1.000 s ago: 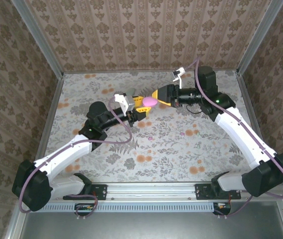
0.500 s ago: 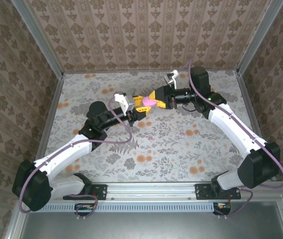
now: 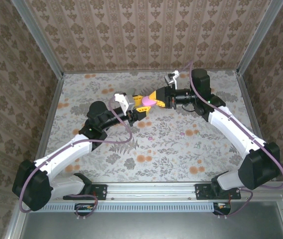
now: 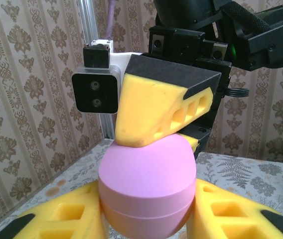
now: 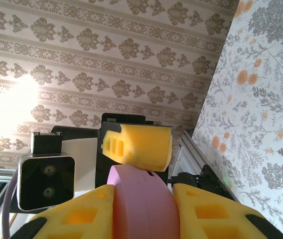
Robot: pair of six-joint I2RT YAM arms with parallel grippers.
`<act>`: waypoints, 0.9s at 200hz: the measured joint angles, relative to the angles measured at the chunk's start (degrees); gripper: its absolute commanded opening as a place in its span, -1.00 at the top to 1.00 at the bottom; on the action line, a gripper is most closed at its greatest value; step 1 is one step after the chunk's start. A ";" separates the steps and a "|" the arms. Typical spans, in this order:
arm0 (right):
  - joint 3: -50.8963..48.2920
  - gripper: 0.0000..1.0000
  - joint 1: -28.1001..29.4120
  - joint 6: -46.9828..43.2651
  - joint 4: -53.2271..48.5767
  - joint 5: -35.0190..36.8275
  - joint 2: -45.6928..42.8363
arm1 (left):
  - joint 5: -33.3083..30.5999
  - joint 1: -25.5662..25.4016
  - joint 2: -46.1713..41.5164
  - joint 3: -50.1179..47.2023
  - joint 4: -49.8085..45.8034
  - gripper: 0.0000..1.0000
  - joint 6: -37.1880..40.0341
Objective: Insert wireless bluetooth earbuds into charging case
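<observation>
The pink charging case [image 3: 150,101] hangs above the table's back middle, held from both sides. In the left wrist view the case [image 4: 146,181] sits between my left gripper's [image 4: 147,221] yellow fingers [image 4: 64,219], lid down along its seam. A yellow finger of the right gripper [image 4: 156,114] presses on its top. In the right wrist view my right gripper [image 5: 142,214] is shut on the case [image 5: 141,204], with one left finger [image 5: 139,144] above it. Two tiny pink earbuds lie on the table, one [image 3: 151,138] near the middle and one [image 3: 188,133] to its right.
The floral table cover [image 3: 146,154] carries orange flower prints. Patterned walls and metal posts [image 3: 42,45] close in the back and sides. Purple cables [image 3: 124,130] loop along both arms.
The right gripper's fingers have closed onto the pink case while the left still holds it. The right arm has shifted slightly left toward the left gripper.
</observation>
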 measured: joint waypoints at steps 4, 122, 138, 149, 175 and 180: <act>-0.50 0.69 0.02 0.48 0.87 0.22 -0.09 | -0.04 0.00 0.09 0.00 0.02 0.13 -0.02; -4.74 0.71 0.66 8.02 11.17 2.80 -1.40 | -0.04 -0.07 2.14 0.55 2.05 0.02 -1.55; -4.76 0.71 0.66 8.02 11.17 2.82 -1.40 | -0.04 -0.07 2.14 0.55 2.73 0.01 -1.84; -4.76 0.71 0.66 8.02 11.17 2.84 -1.40 | -0.04 -0.07 2.14 0.55 3.08 0.02 -2.10; -4.92 0.71 0.66 8.04 11.37 2.99 -1.40 | -0.04 -0.07 2.14 0.57 3.10 0.08 -2.49; -4.92 0.71 0.66 8.04 11.43 2.99 -1.40 | -0.04 -0.07 2.14 0.59 3.10 0.09 -2.51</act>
